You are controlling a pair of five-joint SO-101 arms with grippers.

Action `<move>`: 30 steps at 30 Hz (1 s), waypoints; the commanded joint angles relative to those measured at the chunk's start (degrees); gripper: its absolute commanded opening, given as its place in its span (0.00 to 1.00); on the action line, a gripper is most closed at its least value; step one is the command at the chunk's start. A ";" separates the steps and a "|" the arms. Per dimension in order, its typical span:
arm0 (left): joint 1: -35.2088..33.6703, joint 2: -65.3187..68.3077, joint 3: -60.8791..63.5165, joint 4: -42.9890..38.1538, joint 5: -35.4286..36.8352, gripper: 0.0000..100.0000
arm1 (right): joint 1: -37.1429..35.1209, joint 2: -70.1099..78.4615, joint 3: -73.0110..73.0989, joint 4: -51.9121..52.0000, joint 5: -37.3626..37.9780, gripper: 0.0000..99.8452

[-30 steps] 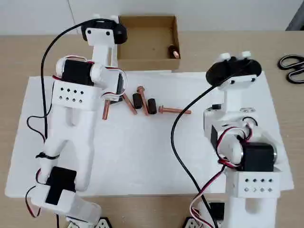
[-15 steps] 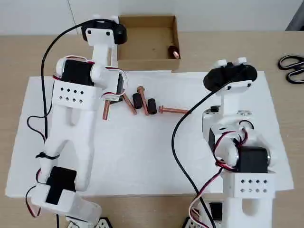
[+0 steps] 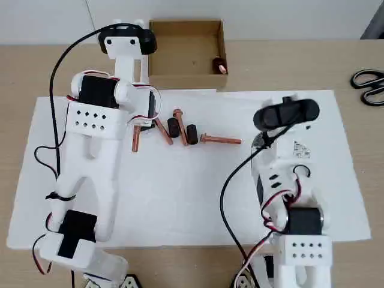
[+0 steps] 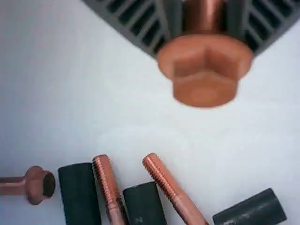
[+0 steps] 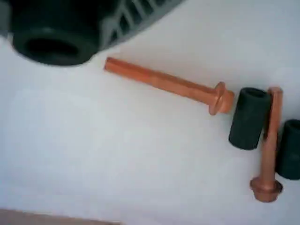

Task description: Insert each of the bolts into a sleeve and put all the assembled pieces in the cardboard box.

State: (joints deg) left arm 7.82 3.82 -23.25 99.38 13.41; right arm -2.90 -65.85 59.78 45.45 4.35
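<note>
We see one copper held bolt point(image 4: 204, 70) clamped in the left arm's jaws; its hex head points toward the wrist camera and its shank runs back between the ribbed dark faces. From above it sits over the white sheet point(image 3: 180, 204), just beside the left end of the loose parts; we cannot tell whether its tip touches the sheet.

The right arm's jaws are closed on a black held sleeve point(image 5: 51, 42), its open bore turned toward the wrist camera; it is near the tip of a long bolt point(image 5: 164, 84) that lies on its side.

Just past that bolt's head stands the first loose sleeve point(image 5: 248, 117); a middle bolt point(image 5: 268, 145) lies along its far side, and a second loose sleeve point(image 5: 290, 147) lies just beyond that. In the left wrist view a slanted bolt point(image 4: 173, 187) lies beside this group, with a third loose sleeve point(image 4: 248, 213) near it.

The cardboard box point(image 3: 180, 57) stands at the far edge of the sheet, beside the left arm point(image 3: 93, 150); one assembled piece point(image 3: 219, 65) lies inside against its right wall. The right arm point(image 3: 288, 180) stands over the right half of the sheet. Scissors point(image 3: 369, 85) lie on the bare worktop point(image 3: 300, 60), well apart from everything else.
</note>
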 commanded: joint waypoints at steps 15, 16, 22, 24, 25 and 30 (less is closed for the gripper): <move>5.01 -3.69 -0.48 0.00 4.13 0.01 | -4.44 -30.37 30.95 -20.79 0.53 0.00; 5.98 -3.69 -0.48 0.00 4.13 0.01 | -4.79 -33.27 32.62 -20.70 0.53 0.00; 7.47 -7.12 -0.66 0.00 4.22 0.00 | -5.05 -36.88 36.66 -20.44 0.35 0.00; 7.47 -10.64 -0.66 -0.09 4.22 0.00 | -5.05 -37.05 36.66 -20.26 0.26 0.00; 7.47 -12.66 -0.57 -0.09 4.22 0.00 | -5.14 -37.41 36.66 -20.26 0.26 0.00; 7.21 -20.84 -0.40 -0.18 4.13 0.00 | -5.14 -37.85 36.66 -20.09 0.18 0.00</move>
State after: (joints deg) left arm 14.95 -11.03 -23.25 99.38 17.36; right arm -7.65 -102.33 96.00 26.20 4.35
